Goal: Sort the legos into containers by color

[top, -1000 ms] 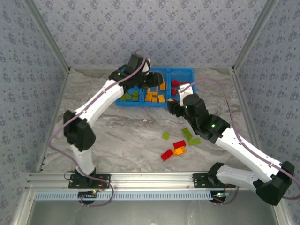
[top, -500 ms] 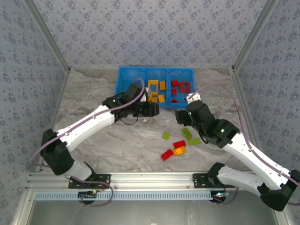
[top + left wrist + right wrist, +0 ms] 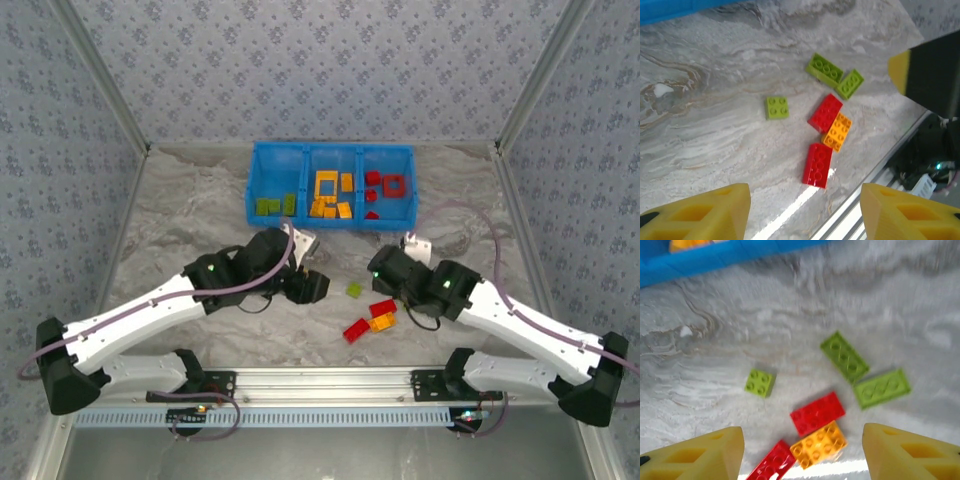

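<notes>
The left gripper (image 3: 805, 214) and right gripper (image 3: 802, 454) are held with jaws parted, empty, above six loose legos (image 3: 825, 113) on the marble table (image 3: 700, 145); the blue tray (image 3: 330, 148) is located beyond.

I can read nothing here: no lettering, number or brand on the legos (image 3: 825, 114) at centre frame, nor on the blue tray (image 3: 300, 223) at upper centre.

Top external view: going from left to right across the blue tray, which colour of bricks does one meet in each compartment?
lime green bricks → orange-yellow bricks → red bricks
</notes>
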